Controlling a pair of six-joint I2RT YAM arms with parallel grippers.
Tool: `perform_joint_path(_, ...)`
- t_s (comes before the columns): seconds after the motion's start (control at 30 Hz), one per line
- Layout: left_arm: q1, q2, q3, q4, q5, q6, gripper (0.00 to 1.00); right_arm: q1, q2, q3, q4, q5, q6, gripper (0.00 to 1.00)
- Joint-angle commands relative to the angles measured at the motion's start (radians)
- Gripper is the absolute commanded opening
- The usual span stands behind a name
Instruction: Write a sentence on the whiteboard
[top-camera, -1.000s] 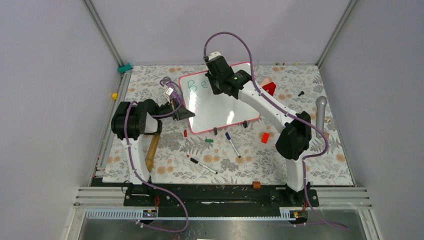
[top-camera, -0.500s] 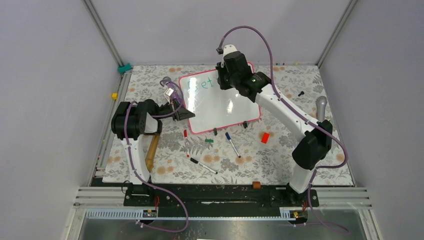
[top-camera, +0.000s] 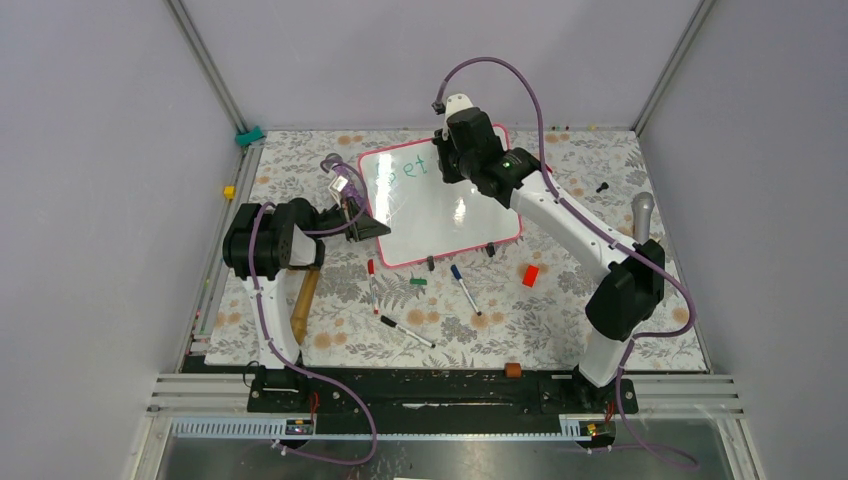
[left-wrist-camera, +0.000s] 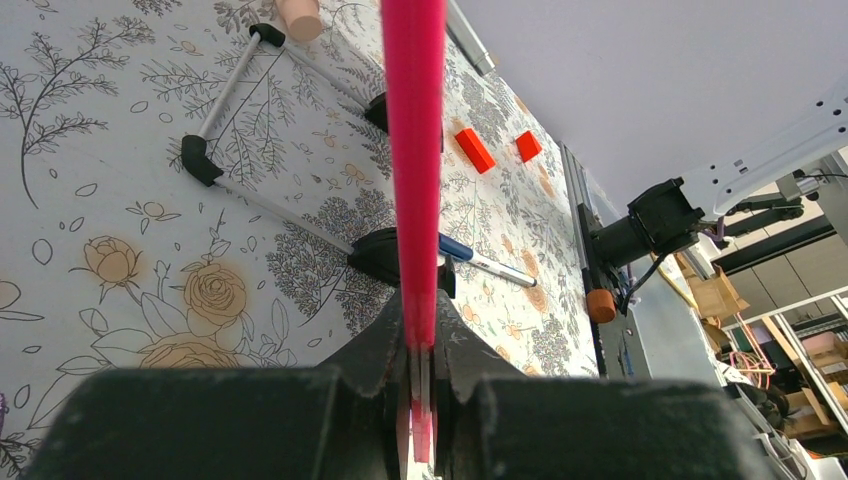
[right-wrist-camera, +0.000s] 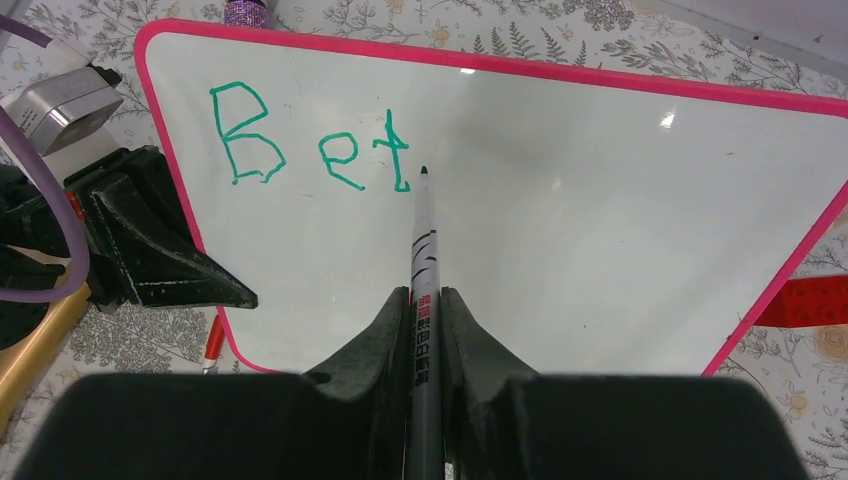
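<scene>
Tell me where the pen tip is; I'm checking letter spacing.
In the right wrist view, the pen tip sits just right of the green t, upper left of the whiteboard.

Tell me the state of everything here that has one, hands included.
left hand, shut on the whiteboard frame.
right hand, shut on the marker.
whiteboard, held at one edge, mostly blank.
sentence, unfinished, only "Bet" written in green.
marker, uncapped, tip beside the "t".
red marker, capped, lying on the table.
blue marker, capped, lying loose.
black marker, capped, lying loose.
</scene>
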Motion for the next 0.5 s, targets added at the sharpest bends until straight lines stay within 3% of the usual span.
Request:
perform_joint_path(0.0, -0.036, 0.018, 0.023, -0.007, 0.074, -0.006, 0.00, -0.001, -0.009, 0.034, 0.024, 0.000, -0.017, 0.00)
perform_joint_path(0.1, -0.033, 0.027, 0.027, -0.004, 0.050, -0.038, 0.00, -0.001, 0.003, 0.058, 0.005, -0.002, -0.023, 0.00)
perform_joint_path(0.33, -0.036, -0.106, -0.159, -0.006, -0.103, 0.256, 0.00, 0.000, 0.005, 0.059, 0.005, -0.005, -0.028, 0.00)
perform_joint_path(0.47, -0.041, -0.029, -0.071, -0.006, -0.063, 0.112, 0.00, 0.000, 0.002, 0.050, 0.010, -0.014, -0.034, 0.00)
